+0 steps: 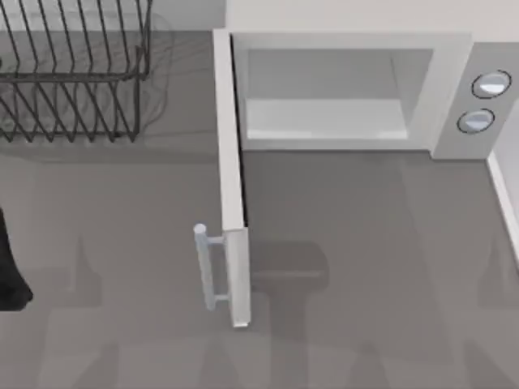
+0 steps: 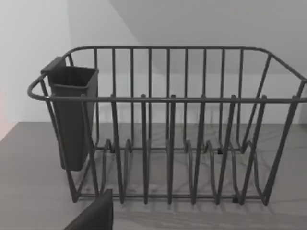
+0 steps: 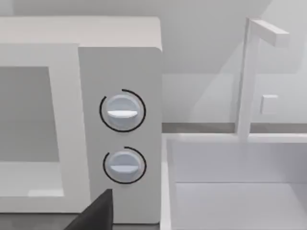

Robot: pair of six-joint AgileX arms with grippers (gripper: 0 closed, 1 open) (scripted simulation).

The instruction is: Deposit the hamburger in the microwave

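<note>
The microwave [image 1: 349, 89] stands at the table's back with its door [image 1: 231, 186] swung wide, cavity bare and ready. I see no hamburger. My left arm [image 1: 12, 271] waits at the left edge near the wire rack [image 1: 73, 73]; grip unreadable.

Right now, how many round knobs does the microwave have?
2. Both sit on the microwave's right panel, upper knob directly above lower knob. None seem hidden.

The left arm [image 1: 12, 271] is seen as a dark shape; a dark gripper part [image 2: 93, 215] is seen in each wrist view.
</note>
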